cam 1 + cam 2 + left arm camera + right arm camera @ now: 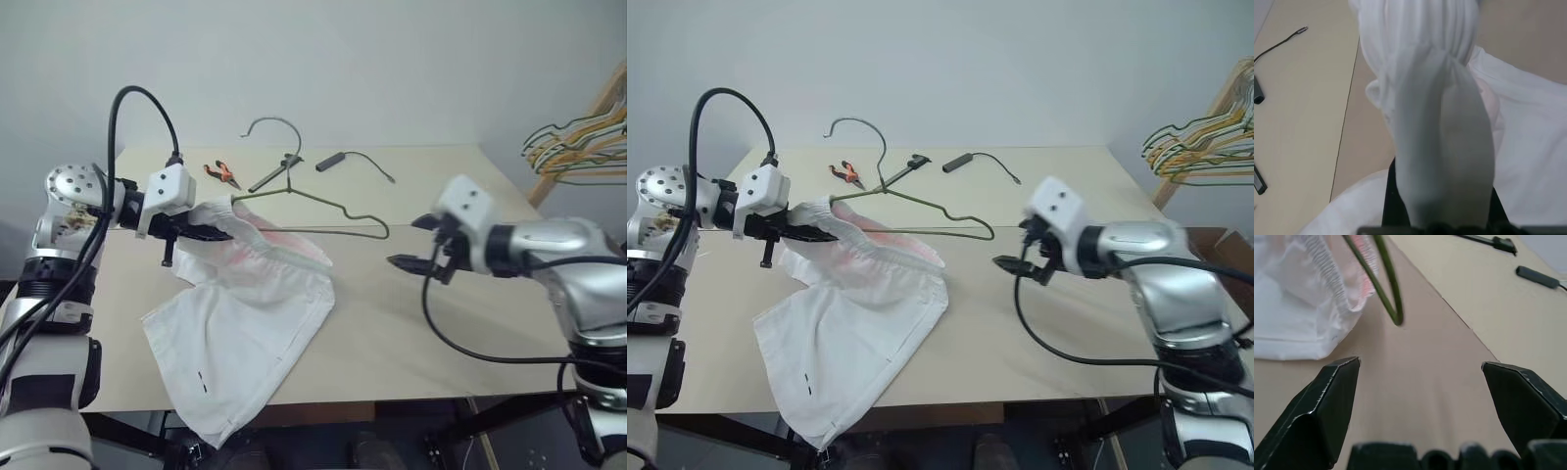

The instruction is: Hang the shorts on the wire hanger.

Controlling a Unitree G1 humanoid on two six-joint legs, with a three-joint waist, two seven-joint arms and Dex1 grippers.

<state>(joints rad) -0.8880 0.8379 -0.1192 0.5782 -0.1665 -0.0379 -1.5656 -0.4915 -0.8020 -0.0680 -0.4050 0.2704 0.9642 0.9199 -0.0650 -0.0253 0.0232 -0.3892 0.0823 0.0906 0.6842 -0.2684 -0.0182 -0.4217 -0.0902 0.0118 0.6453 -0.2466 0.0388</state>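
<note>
White cotton shorts (245,333) are draping limp over the table (421,333), one shoulder of the wire hanger (338,211) threaded inside. Your left gripper (211,227) is pinching the waistband; your right gripper (416,245) is gaping empty. Grip the stiff, light wire.

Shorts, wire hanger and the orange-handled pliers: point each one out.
shorts (250,328), left eye view, on the flat leg panel lying on the table.
wire hanger (333,205), left eye view, on the sloping shoulder wire right of the hook.
orange-handled pliers (224,174), left eye view, on the handles.
</note>
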